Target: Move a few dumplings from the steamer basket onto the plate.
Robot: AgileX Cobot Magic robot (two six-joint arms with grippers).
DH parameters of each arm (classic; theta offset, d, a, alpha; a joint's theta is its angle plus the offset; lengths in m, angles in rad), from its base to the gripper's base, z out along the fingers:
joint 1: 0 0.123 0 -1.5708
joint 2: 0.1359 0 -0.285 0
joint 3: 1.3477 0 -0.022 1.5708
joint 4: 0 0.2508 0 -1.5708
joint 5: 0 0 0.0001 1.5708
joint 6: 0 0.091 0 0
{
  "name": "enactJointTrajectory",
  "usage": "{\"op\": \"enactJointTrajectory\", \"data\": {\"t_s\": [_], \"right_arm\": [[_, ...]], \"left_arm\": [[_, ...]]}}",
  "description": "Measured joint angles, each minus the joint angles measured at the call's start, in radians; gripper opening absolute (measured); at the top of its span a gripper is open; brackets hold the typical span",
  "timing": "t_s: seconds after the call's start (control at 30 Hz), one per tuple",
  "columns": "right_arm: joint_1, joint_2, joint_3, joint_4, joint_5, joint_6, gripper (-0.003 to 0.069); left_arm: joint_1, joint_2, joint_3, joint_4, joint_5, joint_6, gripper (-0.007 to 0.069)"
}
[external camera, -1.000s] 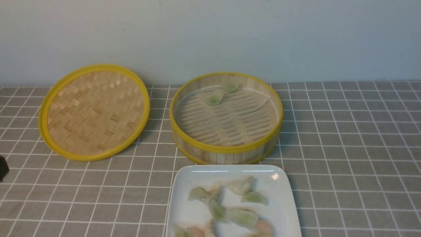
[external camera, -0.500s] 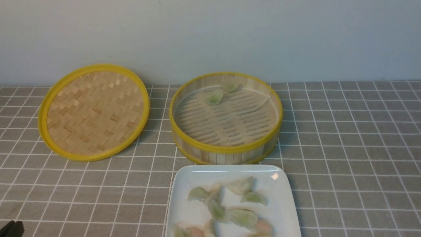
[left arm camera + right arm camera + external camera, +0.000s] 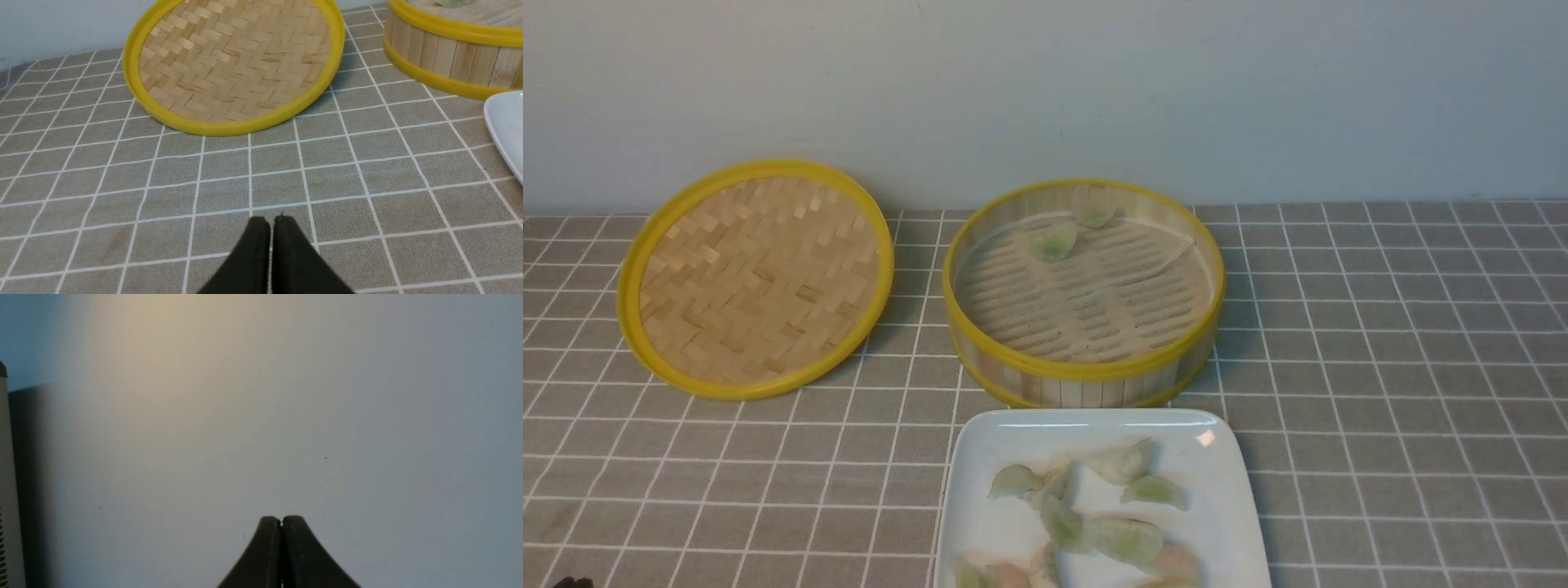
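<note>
The steamer basket (image 3: 1086, 371) stands at the table's middle back, with two green dumplings (image 3: 1055, 242) near its far wall. The white plate (image 3: 1217, 523) sits in front of it at the near edge and holds several dumplings (image 3: 1123, 539). My left gripper (image 3: 271, 220) is shut and empty, low over the cloth near the front left; only its tip (image 3: 572, 583) shows in the front view. The basket's wall (image 3: 445, 53) and the plate's rim (image 3: 504, 118) show in the left wrist view. My right gripper (image 3: 281, 518) is shut and empty, facing a blank wall, out of the front view.
The flat woven yellow-rimmed lid (image 3: 760, 278) leans at the back left and also shows in the left wrist view (image 3: 235, 61). A grey checked cloth (image 3: 1405, 367) covers the table. A pale wall stands behind.
My left gripper has drawn back toward the near left corner, almost leaving the front view. Basket, plate and dumplings have not moved.
</note>
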State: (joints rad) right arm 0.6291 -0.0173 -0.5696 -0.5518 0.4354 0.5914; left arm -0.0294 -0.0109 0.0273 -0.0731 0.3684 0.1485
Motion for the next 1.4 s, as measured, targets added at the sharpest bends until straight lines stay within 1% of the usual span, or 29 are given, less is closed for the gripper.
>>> {"op": "enactJointTrajectory", "data": {"t_s": [0.67,0.77,0.83,0.87,0.97,1.07,1.13,1.3,1.37,1.4], "right_arm": [[0.0,0.0,0.0,0.003,0.0,-0.001,-0.0015],[0.001,0.0,0.001,0.064,0.0,-0.034,-0.0015],[0.001,0.0,0.004,0.149,0.0,-0.096,-0.0015],[0.001,0.0,0.009,0.219,0.0,-0.158,-0.0015],[0.001,0.0,0.027,0.374,0.0,-0.312,-0.0015],[0.001,0.0,0.039,0.476,0.002,-0.391,-0.0015],[0.001,0.0,0.039,0.512,0.008,-0.41,-0.0015],[-0.005,0.0,0.04,0.534,0.041,-0.418,-0.0015],[-0.03,0.0,0.045,0.534,0.047,-0.418,-0.0015],[-0.075,0.0,0.059,0.534,0.048,-0.419,-0.0015]], "left_arm": [[0.0,0.0,0.0,-0.001,0.002,0.0,-0.0005],[0.0,0.0,0.0,-0.001,0.002,0.0,-0.0005],[0.0,0.0,0.0,-0.001,0.002,0.0,-0.0005],[0.0,0.0,0.0,-0.001,0.002,0.0,-0.0005],[0.0,0.0,0.0,-0.001,0.002,0.0,-0.0005],[0.0,0.0,0.0,-0.001,0.002,0.0,-0.0005],[0.0,0.0,0.0,-0.001,0.002,0.0,-0.0005],[0.0,0.0,0.0,-0.001,0.002,0.0,-0.0005],[0.0,0.0,0.0,-0.001,0.002,0.0,-0.0005],[0.0,0.0,0.0,-0.001,0.002,0.0,-0.0005]]}}
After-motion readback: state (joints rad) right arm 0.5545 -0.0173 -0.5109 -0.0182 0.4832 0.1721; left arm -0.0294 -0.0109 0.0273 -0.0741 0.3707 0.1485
